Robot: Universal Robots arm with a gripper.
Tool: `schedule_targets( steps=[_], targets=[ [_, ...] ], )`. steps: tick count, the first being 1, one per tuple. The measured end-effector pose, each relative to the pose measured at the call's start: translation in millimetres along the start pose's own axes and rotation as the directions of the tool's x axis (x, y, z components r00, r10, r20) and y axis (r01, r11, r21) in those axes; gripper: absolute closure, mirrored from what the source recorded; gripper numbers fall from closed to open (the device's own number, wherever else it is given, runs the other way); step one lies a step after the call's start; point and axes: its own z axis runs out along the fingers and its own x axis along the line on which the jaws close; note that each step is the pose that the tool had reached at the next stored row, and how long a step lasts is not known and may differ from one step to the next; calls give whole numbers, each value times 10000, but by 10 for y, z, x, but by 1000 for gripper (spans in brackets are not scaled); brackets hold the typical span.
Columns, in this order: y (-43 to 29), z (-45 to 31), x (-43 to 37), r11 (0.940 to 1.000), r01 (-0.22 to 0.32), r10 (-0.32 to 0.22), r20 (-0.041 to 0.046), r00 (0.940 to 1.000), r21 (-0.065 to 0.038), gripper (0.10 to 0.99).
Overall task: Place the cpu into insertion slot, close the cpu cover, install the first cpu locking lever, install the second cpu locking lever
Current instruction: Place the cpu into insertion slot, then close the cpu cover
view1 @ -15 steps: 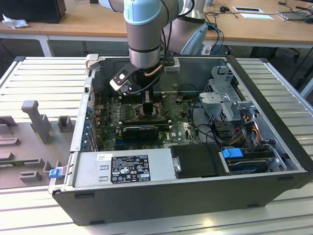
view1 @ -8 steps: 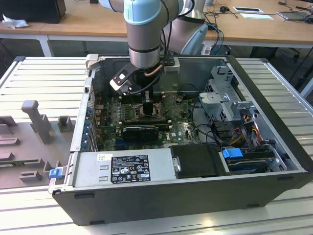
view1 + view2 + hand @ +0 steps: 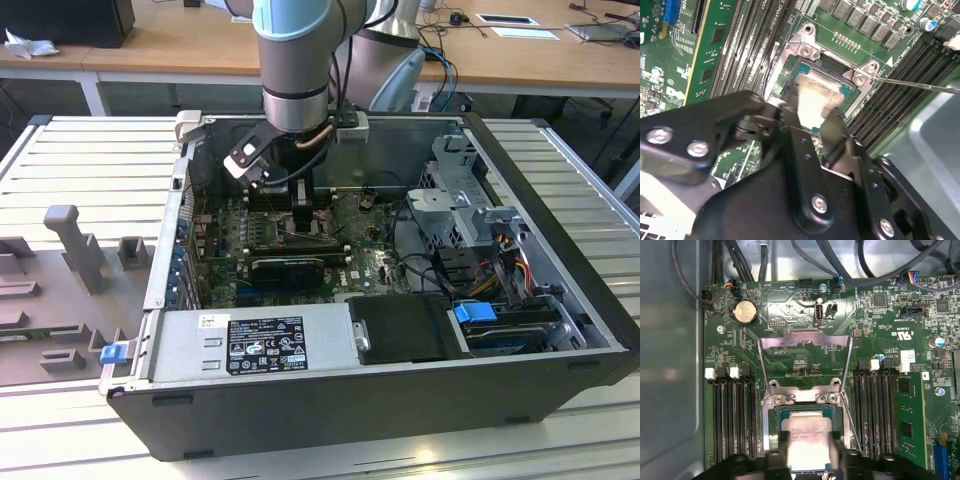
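In the upper middle of the exterior view the gripper [image 3: 302,218] reaches into the computer case [image 3: 380,400], its fingers [image 3: 832,127] partly open just above the cpu [image 3: 807,437] in the insertion slot [image 3: 815,65], with the cpu cover [image 3: 805,340] raised open.

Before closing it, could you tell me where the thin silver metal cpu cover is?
In the first wrist view, the cpu cover is swung open beside the insertion slot, toward the round battery.
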Motion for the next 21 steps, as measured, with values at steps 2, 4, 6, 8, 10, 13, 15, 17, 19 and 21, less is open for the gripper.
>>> schedule_targets(
  steps=[2, 4, 6, 8, 10, 13, 15, 17, 19, 21],
  targets=[
    [1, -9, 0, 10000, -2, 2, 0, 10000, 0, 741],
    [1, -15, 0, 10000, -4, 4, -1, 10000, -1, 863],
    [2, -24, 0, 10000, -6, 6, 1, 10000, 0, 980],
    [2, -28, 0, 10000, -6, 6, 2, 10000, 0, 980],
    [3, -41, 0, 10000, -6, 6, 3, 10000, 0, 980],
    [4, -53, 0, 10000, -6, 6, 3, 10000, 0, 980],
    [5, -61, 0, 10000, -7, 7, 4, 10000, 0, 980],
    [7, -74, 0, 10000, -17, 17, 2, 10000, -1, 980],
    [80, -68, 4, 10000, -18, 18, 5, 10000, 29, 980],
    [94, -68, 4, 10000, -18, 18, 6, 10000, 31, 980]
  ],
)
